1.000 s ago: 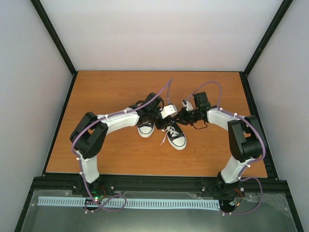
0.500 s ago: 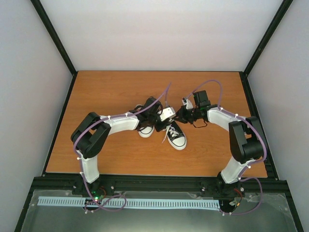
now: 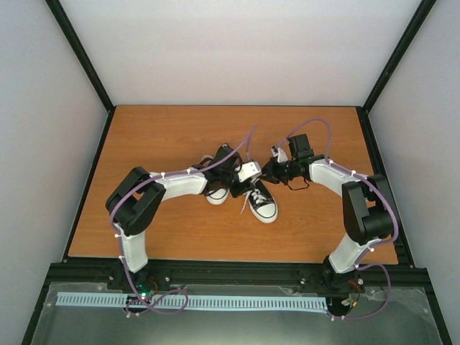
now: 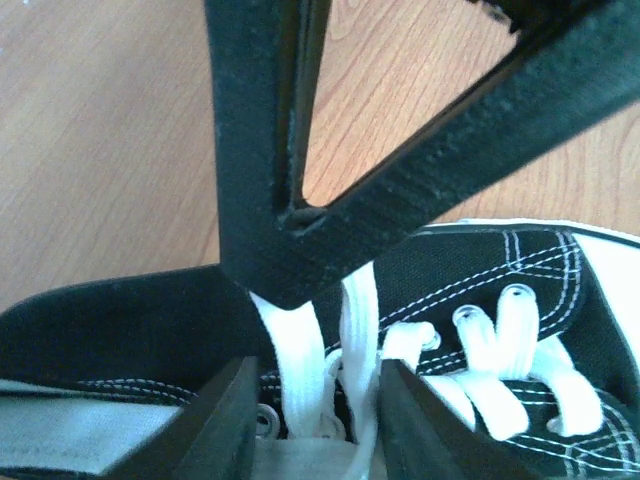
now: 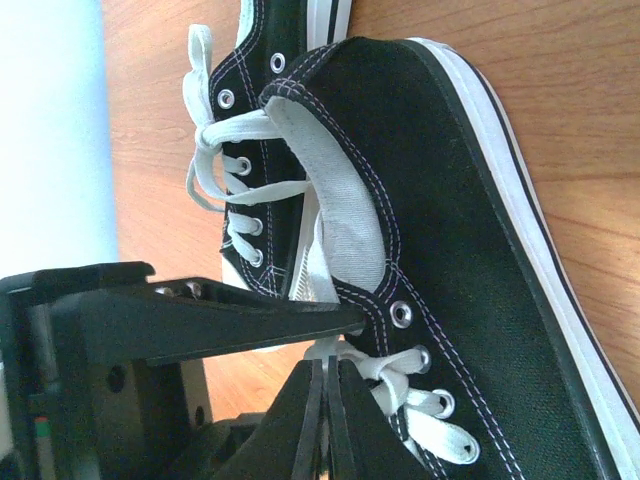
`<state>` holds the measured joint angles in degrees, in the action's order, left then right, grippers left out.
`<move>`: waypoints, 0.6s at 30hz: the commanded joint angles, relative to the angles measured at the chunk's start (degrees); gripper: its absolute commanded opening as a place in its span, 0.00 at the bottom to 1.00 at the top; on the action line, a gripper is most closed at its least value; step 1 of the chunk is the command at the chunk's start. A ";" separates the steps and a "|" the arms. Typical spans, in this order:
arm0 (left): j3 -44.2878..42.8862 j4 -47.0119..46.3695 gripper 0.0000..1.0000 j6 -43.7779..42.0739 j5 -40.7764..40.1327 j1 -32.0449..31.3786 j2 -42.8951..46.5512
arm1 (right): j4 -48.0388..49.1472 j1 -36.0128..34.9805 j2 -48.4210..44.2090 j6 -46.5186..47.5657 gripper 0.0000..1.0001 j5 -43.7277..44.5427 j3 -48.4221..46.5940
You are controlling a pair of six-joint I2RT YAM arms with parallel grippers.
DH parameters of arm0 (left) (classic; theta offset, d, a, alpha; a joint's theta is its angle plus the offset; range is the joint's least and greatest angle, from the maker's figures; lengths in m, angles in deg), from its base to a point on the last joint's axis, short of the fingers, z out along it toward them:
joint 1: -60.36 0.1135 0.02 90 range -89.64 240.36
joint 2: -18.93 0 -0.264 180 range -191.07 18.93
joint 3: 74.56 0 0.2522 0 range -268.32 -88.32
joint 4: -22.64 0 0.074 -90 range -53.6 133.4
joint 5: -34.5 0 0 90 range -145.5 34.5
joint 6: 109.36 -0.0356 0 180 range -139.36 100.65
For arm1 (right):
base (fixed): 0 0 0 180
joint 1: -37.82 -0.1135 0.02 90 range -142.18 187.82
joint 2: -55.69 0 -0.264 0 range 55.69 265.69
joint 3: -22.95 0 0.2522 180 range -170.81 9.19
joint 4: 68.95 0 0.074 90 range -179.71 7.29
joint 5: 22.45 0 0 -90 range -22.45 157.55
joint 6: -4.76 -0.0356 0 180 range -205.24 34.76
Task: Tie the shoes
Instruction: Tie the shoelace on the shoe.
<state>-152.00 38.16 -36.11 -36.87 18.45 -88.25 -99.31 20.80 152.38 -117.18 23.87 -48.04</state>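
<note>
**Lace work at close quarters.** The right hand (image 5: 326,372) has its fingers pressed together on a stretch of white lace (image 5: 365,366), pinched where it leaves the top eyelets of the shoe (image 5: 470,250).

Tip to tip with it hangs the left hand (image 4: 318,375), fingers spread. Two lace strands run up between them and, as far as the wrist view shows, neither is squeezed.

The shoe sits directly beneath both hands, its laced opening under their fingertips. Its long axis runs from the heel below the hands to the white toe cap, which points back toward the arm bases and slightly to the right hand's side.

Both hands are about equally near the laces. The coming move seems to depend on the left hand closing on one of the strands already between its fingers.

The second shoe (image 3: 217,194) lies on the left hand's outer side, partly under that arm. Whether the pair touch cannot be told. The wooden table (image 3: 158,136) stretches beyond.
</note>
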 commanded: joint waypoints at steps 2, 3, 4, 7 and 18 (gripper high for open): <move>-7.50 11.33 0.51 -5.86 6.01 0.99 3.27 | 0.07 -0.39 -0.76 0.92 0.03 1.12 -0.52; -8.00 13.79 0.53 -7.43 6.74 1.75 4.53 | -0.07 -0.43 -0.52 1.18 0.03 1.26 -0.68; -8.07 16.15 0.55 -9.19 7.32 2.81 5.99 | -0.17 -0.47 -0.31 1.45 0.03 1.38 -0.83; -4.41 19.42 0.58 -15.19 8.48 5.69 12.00 | 0.17 -0.78 0.25 1.87 0.03 1.42 -0.78; 4.97 9.29 0.56 -19.40 -0.21 3.31 7.27 | 0.87 -1.82 1.39 1.71 0.03 2.02 -1.04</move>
<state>-147.74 52.01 -52.85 -33.85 23.10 -78.02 -99.20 19.56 152.81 -115.94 25.27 -48.09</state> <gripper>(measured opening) 0.551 0.031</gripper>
